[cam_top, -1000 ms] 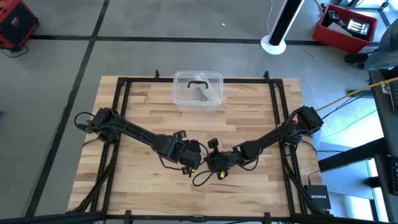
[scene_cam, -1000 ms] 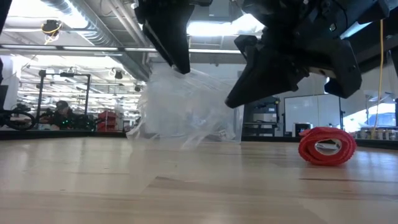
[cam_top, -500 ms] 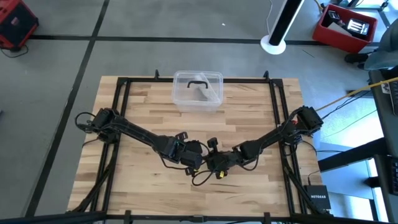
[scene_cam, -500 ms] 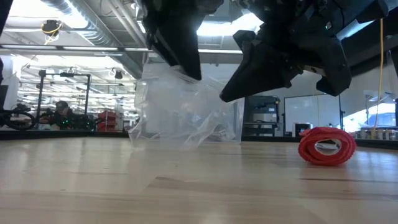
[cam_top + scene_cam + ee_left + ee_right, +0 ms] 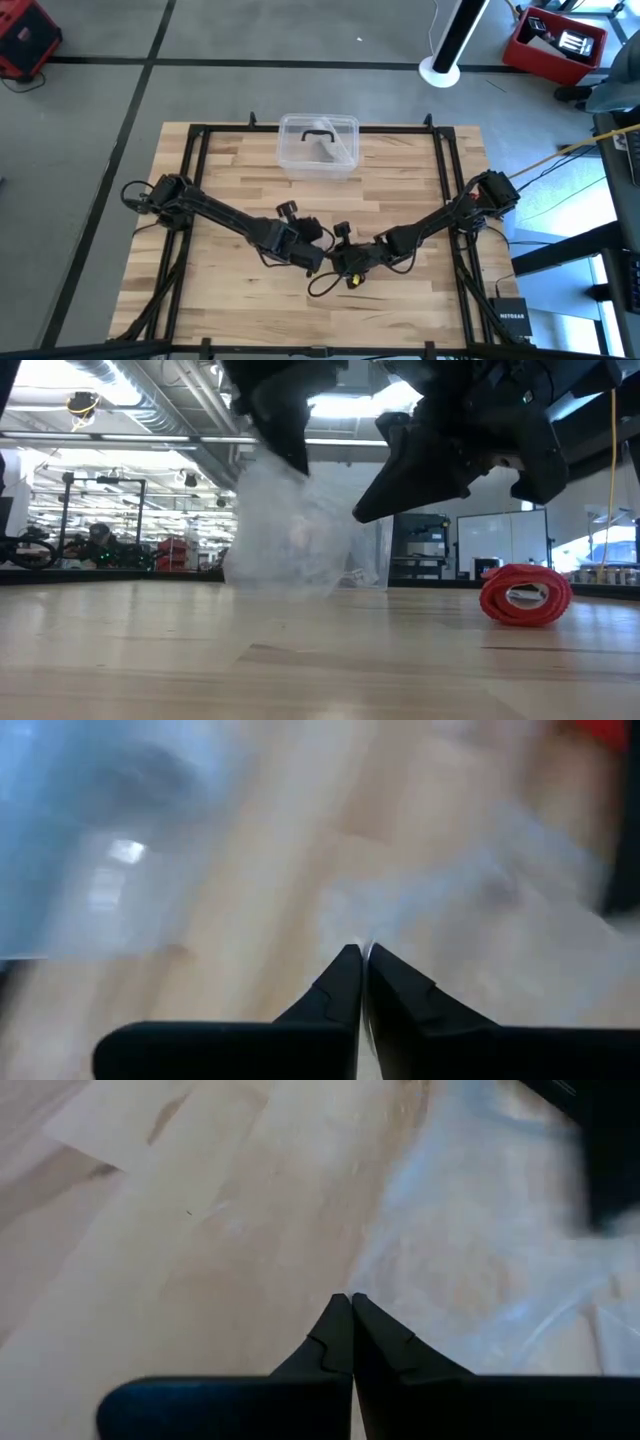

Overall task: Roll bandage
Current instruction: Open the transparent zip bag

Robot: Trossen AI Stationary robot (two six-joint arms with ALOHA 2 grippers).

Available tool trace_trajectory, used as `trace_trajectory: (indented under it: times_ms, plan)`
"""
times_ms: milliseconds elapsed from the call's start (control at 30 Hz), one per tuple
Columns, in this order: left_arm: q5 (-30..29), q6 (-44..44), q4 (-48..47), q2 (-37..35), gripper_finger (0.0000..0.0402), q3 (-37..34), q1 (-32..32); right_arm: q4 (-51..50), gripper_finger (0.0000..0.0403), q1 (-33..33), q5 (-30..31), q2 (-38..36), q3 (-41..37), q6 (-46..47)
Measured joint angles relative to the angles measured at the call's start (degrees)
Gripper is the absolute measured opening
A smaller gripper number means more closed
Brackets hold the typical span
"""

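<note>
The bandage is a small red roll lying on its curved side on the wooden table, to the right of both grippers in the low view. The arms hide it in the high view. A clear plastic bag hangs between the grippers down to the tabletop. My left gripper and my right gripper meet near the table's middle, both above the table and both shut on the bag. My left gripper pinches the bag's upper edge between its two fingertips, coming down from above. The bag hangs below it, bunched, its lower part on the table. My right gripper pinches a thin piece of the bag's film between its shut fingertips, slanting down from the table's right. Its own fingers hide which part of the bag that is.
A clear plastic box with a black handle stands at the middle of the far edge. Black frame rails run along the table's sides. Bare wood lies to the near left and in front in the low view.
My left gripper has turned at the wrist and shifted a little toward the far left. The bag, spread wide and loose between the two grippers before, now hangs narrower and more bunched. The bandage has not moved.
</note>
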Motion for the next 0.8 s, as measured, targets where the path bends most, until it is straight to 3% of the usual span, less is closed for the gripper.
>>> trace_trajectory:
  times_ms: [133,467,633,800]
  plan:
    - [-8.3,1.2,2.6,-0.1,0.0004,1.4,-1.9,0.1,0.0001,0.0,-0.8,-0.1,0.1,1.1]
    - [-7.7,8.3,7.6,-0.2,0.0006,-1.0,-3.9,2.4,0.0023,-0.4,-1.3,-0.1,0.0,3.7]
    - [-5.6,9.0,8.5,-0.2,0.0002,-1.6,-3.6,5.3,0.0066,-0.5,-1.3,-0.1,0.1,2.4]
    - [-5.5,9.8,8.3,-0.2,0.0005,-1.6,-3.6,2.3,0.0141,0.1,-1.5,-1.9,2.2,1.1]
